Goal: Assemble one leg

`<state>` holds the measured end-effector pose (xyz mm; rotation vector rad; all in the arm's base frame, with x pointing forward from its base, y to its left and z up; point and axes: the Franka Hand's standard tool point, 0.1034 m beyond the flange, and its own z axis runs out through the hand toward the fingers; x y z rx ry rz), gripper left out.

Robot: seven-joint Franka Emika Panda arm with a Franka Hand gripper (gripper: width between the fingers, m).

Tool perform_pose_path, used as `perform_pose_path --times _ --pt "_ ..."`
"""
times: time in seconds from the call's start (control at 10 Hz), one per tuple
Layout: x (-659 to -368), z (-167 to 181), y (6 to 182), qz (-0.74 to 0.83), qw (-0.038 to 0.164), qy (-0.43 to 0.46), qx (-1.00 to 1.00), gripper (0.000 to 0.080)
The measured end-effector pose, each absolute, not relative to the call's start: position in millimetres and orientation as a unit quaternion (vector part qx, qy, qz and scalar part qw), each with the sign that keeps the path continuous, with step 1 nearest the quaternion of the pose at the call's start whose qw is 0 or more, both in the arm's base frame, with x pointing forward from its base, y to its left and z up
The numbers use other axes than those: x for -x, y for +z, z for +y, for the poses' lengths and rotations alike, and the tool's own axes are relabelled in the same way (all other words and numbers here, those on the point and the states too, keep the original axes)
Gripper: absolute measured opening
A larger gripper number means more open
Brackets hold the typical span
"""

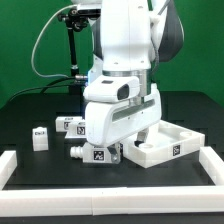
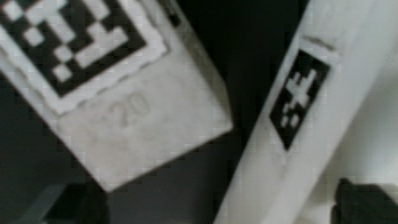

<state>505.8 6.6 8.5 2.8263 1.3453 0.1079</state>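
Observation:
In the wrist view the white panel's raised edge with a tag on its side runs between my gripper (image 2: pixel 217 203). The dark fingertips (image 2: pixel 71 205) stand wide apart, one on each side, so the gripper is open around the edge, closer to one finger. A white block (image 2: pixel 116 110) with a large tag lies beside it. In the exterior view the gripper (image 1: pixel 110 148) is down at the table, over a lying leg (image 1: pixel 93 153); the fingers can be seen. Three more legs (image 1: pixel 40 136) (image 1: pixel 70 126) are toward the exterior view's left.
A large flat white panel (image 1: pixel 165 148) with raised edges and tags lies at the exterior view's right, close to the hand. A white frame (image 1: pixel 20 165) borders the black table. A black stand with cables (image 1: pixel 72 50) rises behind.

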Motion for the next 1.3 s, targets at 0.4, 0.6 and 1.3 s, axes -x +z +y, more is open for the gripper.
perform_pose_path --times 0.4,0.6,1.3 --pt "-505.6 6.8 8.1 0.429 0.005 0.034 -0.903 0.0144" --pt "-503.7 2.4 9.8 0.414 0.001 0.028 -0.91 0.0056" --pt "-517.9 -20.3 20.6 0.239 -0.059 -0.031 -0.969 0.0056"
